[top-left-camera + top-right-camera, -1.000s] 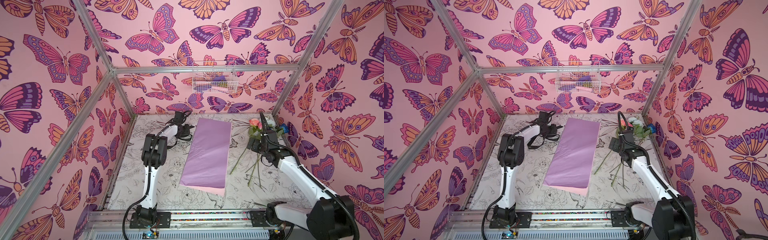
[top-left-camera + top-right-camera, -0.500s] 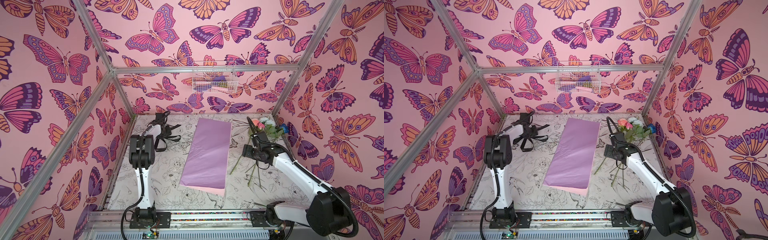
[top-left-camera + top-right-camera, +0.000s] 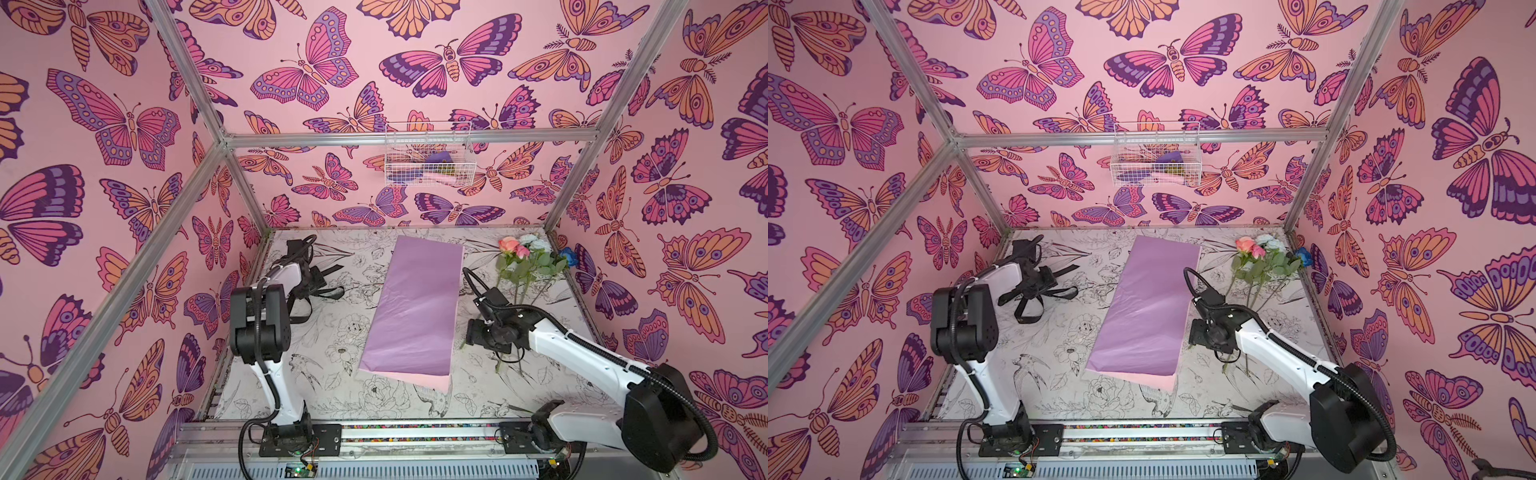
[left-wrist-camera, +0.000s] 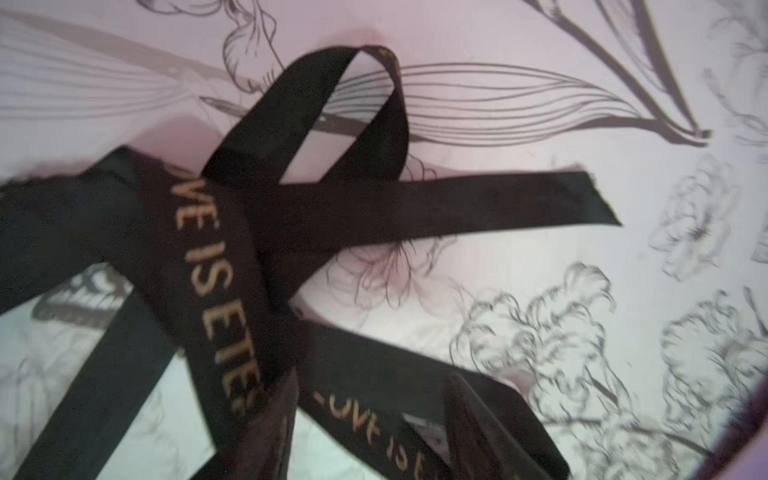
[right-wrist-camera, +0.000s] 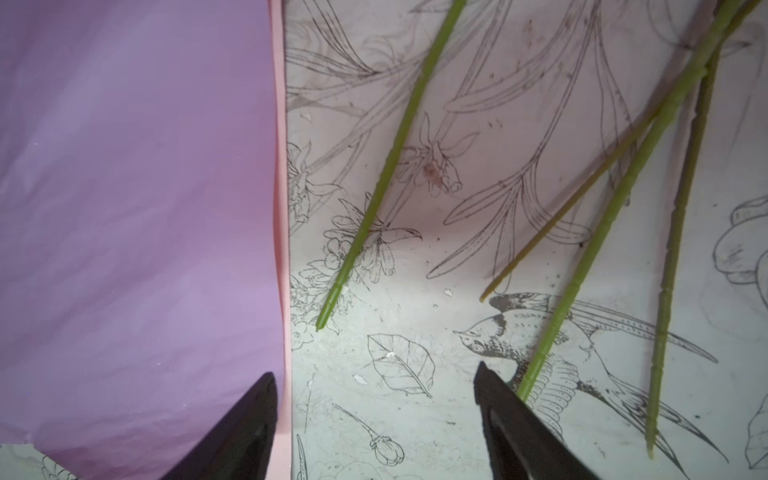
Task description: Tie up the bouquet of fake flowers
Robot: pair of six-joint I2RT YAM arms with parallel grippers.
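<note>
While nothing is tied yet, both top views show the parts laid out. The loose bouquet (image 3: pixel 524 272) of peach-pink, pale blue and deep blue fake flowers lies at the right of the line-drawn floral tabletop (image 3: pixel 332 374), beside the flat lilac paper sheet (image 3: pixel 415 307). The right gripper (image 3: pixel 471 336) hangs low between them, and the left gripper (image 3: pixel 1038 278) sits over the tangled black ribbon (image 3: pixel 1027 309) with gold lettering.

In the left wrist view the ribbon (image 4: pixel 232 257) fills the frame, and I cannot tell whether the jaws pinch it.

In the right wrist view the right gripper (image 5: pixel 374 370) is spread and empty, with the green stems (image 5: pixel 374 199) scattered near it. Gathering, wrapping and tying all appear left to do.
</note>
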